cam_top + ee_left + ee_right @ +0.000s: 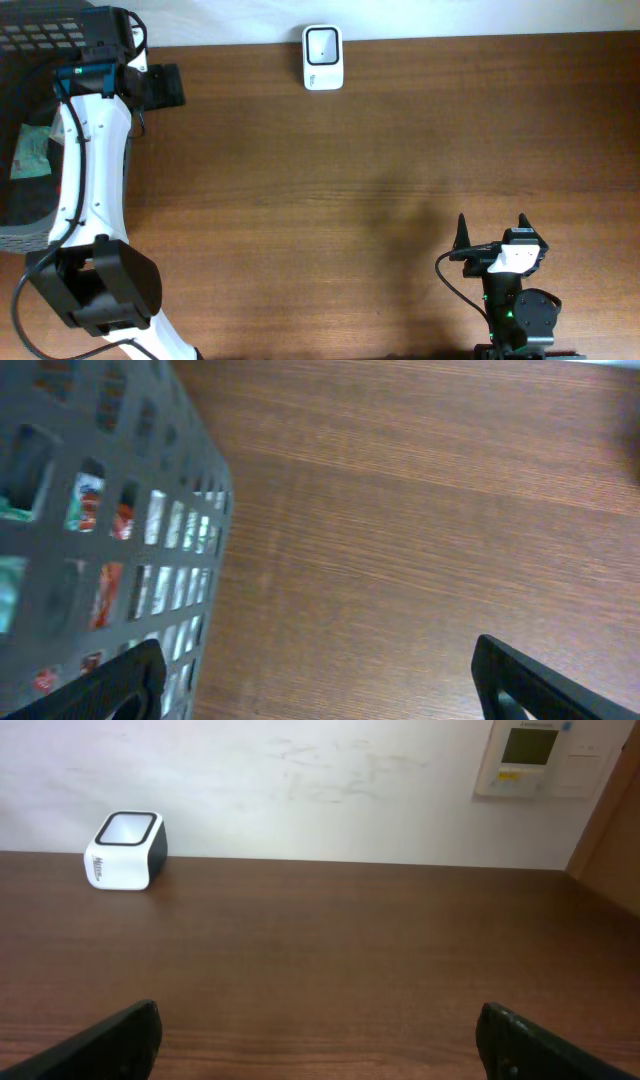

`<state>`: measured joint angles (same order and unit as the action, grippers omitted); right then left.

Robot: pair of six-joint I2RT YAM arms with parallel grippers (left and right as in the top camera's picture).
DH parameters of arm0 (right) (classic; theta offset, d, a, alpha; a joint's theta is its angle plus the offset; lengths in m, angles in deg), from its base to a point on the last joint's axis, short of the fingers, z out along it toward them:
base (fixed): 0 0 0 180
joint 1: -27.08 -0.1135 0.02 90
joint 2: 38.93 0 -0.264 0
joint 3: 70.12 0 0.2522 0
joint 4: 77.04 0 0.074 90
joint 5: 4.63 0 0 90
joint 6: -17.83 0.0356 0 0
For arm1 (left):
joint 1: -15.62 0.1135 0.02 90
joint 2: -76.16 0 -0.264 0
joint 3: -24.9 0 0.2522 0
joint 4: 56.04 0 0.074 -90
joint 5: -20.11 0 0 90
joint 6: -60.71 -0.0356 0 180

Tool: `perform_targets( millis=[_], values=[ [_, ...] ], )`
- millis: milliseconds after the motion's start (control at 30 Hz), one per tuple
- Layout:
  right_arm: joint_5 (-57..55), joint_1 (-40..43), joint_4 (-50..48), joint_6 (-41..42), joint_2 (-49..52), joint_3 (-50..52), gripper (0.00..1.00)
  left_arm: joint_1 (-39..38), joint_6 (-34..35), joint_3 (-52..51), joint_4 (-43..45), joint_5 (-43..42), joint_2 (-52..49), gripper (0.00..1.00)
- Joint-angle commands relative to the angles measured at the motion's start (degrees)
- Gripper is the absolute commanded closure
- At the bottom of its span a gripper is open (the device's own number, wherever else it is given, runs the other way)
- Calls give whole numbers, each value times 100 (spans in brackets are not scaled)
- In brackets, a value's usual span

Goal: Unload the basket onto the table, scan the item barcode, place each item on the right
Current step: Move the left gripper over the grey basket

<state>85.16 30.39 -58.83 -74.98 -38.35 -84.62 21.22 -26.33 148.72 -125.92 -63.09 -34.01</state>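
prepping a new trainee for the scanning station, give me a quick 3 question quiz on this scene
1. Fill in: the right gripper has its jaws ____.
2. True or false: the white box-shaped barcode scanner sits inside the dark grey perforated plastic basket.
3. Which is the left gripper nearest? A the basket, B the scanner, C the right gripper.

Key: 1 open. 2 false, as it stands on the brown wooden table by the far edge. 3 A.
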Motion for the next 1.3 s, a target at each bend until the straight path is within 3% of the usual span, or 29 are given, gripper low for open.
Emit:
perform_targets(
  millis=[0, 633, 700, 767, 1033, 1267],
  values=[
    [-48, -28, 24, 7, -37, 42, 1, 31, 72, -13, -35, 313, -212, 1],
    [-50, -31, 24, 7, -37, 42, 1, 125, 225, -20, -258, 249, -448, 1],
    [-48, -31, 24, 7, -37, 42, 1, 234, 197, 11, -210, -149, -437, 2],
    [-48, -31, 24, 7, -37, 42, 1, 227, 44, 337, -289, -564, -275, 6],
    [-48, -31, 24, 7, -37, 42, 1, 72, 44, 1279, -315, -839, 901, 3],
    [-50, -31, 24, 7, -37, 42, 1, 654, 352, 1279, -339, 251, 1115, 0]
  ],
)
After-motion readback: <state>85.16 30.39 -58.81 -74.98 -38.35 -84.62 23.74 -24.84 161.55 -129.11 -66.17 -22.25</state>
